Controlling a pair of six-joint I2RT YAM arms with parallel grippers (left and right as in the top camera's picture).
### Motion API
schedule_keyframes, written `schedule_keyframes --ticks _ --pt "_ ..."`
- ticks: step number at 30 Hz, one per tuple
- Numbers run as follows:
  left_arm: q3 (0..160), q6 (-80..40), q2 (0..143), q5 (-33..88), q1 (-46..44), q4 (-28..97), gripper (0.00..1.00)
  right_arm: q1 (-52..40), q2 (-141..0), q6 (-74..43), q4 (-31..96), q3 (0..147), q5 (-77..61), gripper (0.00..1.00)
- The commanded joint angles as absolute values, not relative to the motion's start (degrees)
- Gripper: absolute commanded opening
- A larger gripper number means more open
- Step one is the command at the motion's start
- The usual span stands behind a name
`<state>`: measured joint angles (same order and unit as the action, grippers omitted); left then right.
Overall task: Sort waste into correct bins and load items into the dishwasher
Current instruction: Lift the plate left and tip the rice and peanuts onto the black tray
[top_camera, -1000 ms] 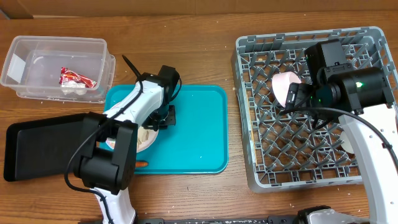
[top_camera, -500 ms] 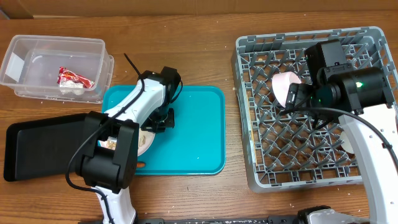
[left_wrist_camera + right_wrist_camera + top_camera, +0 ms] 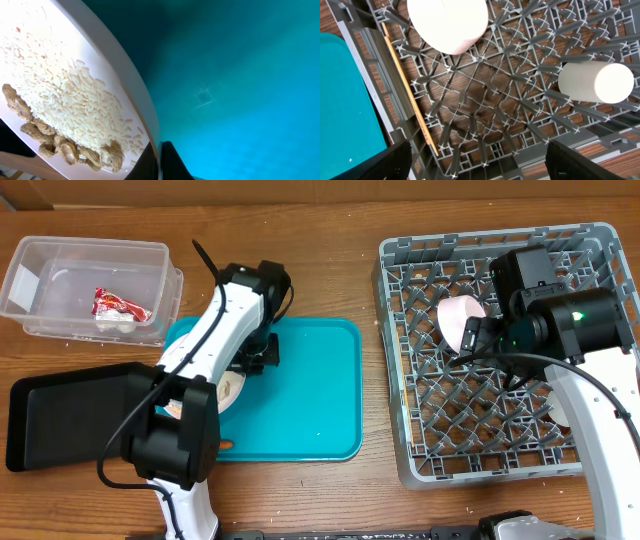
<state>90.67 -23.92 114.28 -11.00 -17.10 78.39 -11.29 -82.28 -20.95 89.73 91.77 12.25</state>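
My left gripper (image 3: 250,366) is shut on the rim of the round white plate (image 3: 230,390), held over the left side of the teal tray. In the left wrist view the fingers (image 3: 160,161) pinch the plate's edge (image 3: 131,95). The plate carries white rice (image 3: 75,100) and tan food scraps (image 3: 65,147). My right gripper (image 3: 480,167) is open and empty above the grey dish rack (image 3: 590,460). A white bowl (image 3: 447,22), a white cup (image 3: 595,82) and a chopstick (image 3: 407,85) lie in the rack. The bowl also shows in the overhead view (image 3: 458,320).
The clear tub (image 3: 60,260) at far left holds the red-and-white wrapper (image 3: 122,305) and a white wad (image 3: 115,324). The black tray (image 3: 70,415) lies left of the teal tray (image 3: 310,400). A small orange carrot (image 3: 230,443) lies at the teal tray's front edge.
My left arm has risen and drawn back a little, taking the plate with it towards the left. The right arm has not moved.
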Motion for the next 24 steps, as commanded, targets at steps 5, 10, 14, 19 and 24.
schedule_keyframes --ticks 5,10,14,19,24 --pt "93.0 -24.2 113.3 -11.9 -12.2 80.6 0.04 -11.1 -82.3 -20.8 90.5 92.2 12.8 0.87" --pt "93.0 -21.1 110.3 -9.1 -7.9 80.7 0.04 -11.1 -82.3 -20.8 90.3 92.2 12.8 0.87" --pt "93.0 -18.9 107.5 -8.9 -4.1 80.8 0.04 -11.1 -82.3 -20.9 90.3 92.2 12.8 0.87" --pt "93.0 -14.5 105.0 -2.8 1.5 81.0 0.04 -11.1 -82.3 -20.9 90.4 92.2 12.8 0.87" --pt "93.0 -10.3 104.1 2.7 7.7 81.0 0.04 -11.1 -82.3 -20.9 90.4 92.2 12.8 0.87"
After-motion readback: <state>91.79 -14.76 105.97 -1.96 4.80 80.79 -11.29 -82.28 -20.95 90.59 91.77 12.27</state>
